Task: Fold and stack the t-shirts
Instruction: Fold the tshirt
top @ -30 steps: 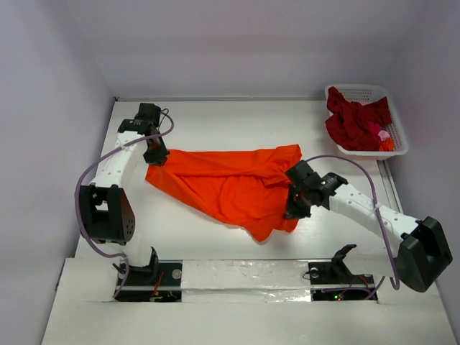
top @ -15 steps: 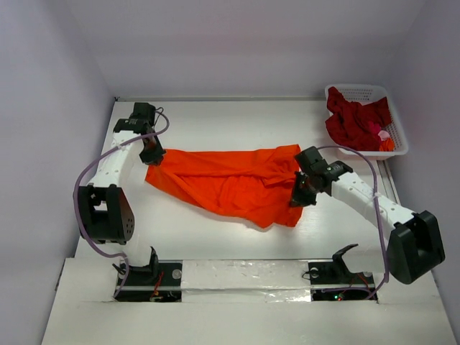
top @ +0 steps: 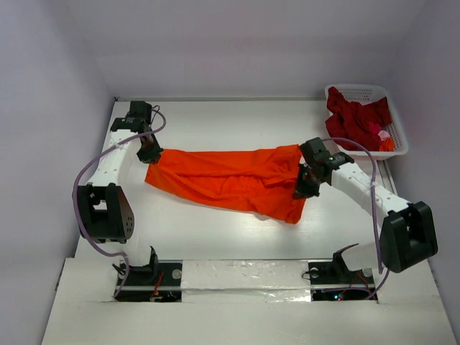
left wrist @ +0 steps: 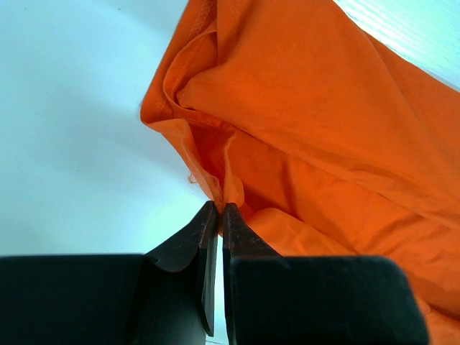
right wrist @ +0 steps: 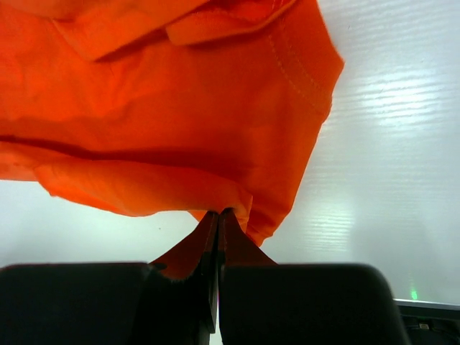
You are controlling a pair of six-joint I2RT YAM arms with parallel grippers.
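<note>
The bright orange t-shirt is stretched left to right across the middle of the white table, rumpled and sagging toward its lower right corner. At its left end my left gripper is shut on a pinch of the cloth; the wrist view shows the orange fabric bunched at the closed tips. My right gripper is shut on the shirt's right edge, with the orange cloth hanging over the tips. A dark red t-shirt lies heaped in the basket.
A white lattice basket stands at the back right corner, holding the red shirt and a small pink and orange item. Grey walls close in the table at the left, back and right. Both arm bases sit at the near edge.
My right gripper has carried the shirt's right edge rightward and toward the back, pulling the cloth's near side back and making it narrower. My left gripper has shifted slightly left and back, still holding.
</note>
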